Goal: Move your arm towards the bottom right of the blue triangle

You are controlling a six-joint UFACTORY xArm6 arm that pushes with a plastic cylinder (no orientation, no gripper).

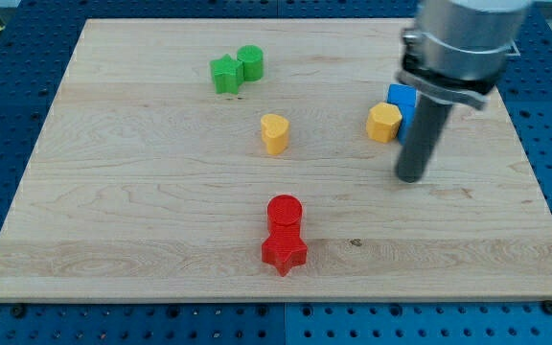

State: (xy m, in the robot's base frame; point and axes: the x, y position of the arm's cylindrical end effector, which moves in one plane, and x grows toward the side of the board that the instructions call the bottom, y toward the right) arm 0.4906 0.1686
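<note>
My tip is seen moving just below and right of the partly hidden blue block; no gripper is carried, so nothing is gripped; the approach is judged nearly done, only fine settling being called for.

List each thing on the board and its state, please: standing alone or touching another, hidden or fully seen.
my tip: on the board, just below the blue block
blue block: partly hidden by the rod, touching the yellow hexagon
yellow hexagon: beside the blue block
yellow heart: alone
green star: touching the green cylinder
red cylinder: touching the red star
</note>
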